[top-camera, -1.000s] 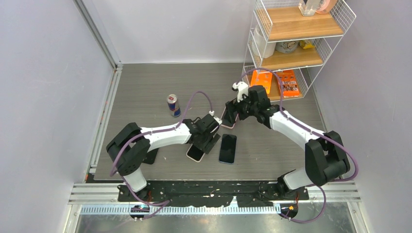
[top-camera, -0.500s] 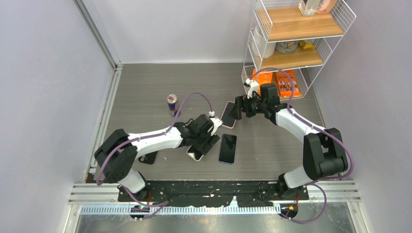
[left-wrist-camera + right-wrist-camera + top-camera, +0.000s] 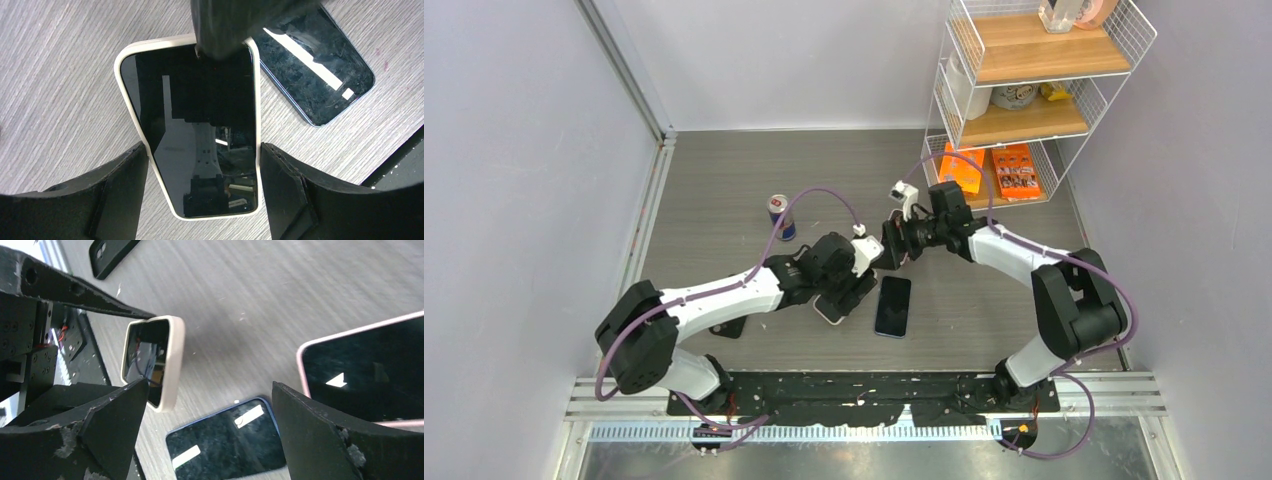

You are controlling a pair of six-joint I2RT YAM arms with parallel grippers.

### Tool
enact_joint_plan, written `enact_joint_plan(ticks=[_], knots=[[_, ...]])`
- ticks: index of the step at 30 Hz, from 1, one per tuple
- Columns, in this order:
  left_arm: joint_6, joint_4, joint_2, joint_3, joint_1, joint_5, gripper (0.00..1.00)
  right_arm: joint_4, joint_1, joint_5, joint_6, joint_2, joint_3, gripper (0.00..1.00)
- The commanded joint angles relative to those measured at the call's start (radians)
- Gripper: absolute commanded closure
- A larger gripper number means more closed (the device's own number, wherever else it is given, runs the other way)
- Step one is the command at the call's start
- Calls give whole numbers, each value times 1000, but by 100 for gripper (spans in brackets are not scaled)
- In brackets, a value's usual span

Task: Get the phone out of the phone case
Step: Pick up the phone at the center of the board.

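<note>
Left pincer [image 3: 202, 149] has its 2 fingers pressed against the long edges of the cream phone case [image 3: 131, 107], holding it with the screen facing the wrist camera. In the right wrist view the held case looks tilted, with its near end off the table [image 3: 60, 75]. Right pincer [image 3: 210, 384] is spread wide with nothing between its fingers, and hangs low over the table just beside the held case.

As I judge it, the task is at its start. The phone [image 3: 200, 115] sits fully inside the case, with the cream rim unbroken on every side that shows, so peeling a corner loose and drawing the phone out are both left to do.

A dark blurred shape [image 3: 235, 25] covers the top edge of the phone, and I cannot tell what it is or whether it touches the case. A bare dark phone [image 3: 320, 75] lies close by. A pink-cased phone [image 3: 365, 375] and a black case [image 3: 111, 254] are each cut off by the frame. The top view hides the pink one under the right arm.
</note>
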Motion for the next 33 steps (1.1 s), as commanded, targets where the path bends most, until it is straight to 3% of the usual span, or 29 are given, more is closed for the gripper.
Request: enact_joint_plan(ticks=[1, 8, 14, 27, 31, 33], knots=[[40, 89, -54, 7, -17, -12, 100, -13, 47, -84, -38, 26, 52, 0], [53, 95, -57, 15, -36, -44, 100, -37, 98, -138, -40, 89, 78, 0], [78, 102, -65, 13, -42, -69, 100, -49, 126, -173, -59, 121, 93, 11], [96, 126, -73, 1, -43, -84, 100, -81, 140, -224, -79, 145, 122, 63], [108, 127, -77, -2, -44, -87, 100, -99, 140, -225, -90, 142, 135, 92], [117, 127, -82, -3, -43, -88, 100, -105, 140, -221, -94, 135, 137, 94]])
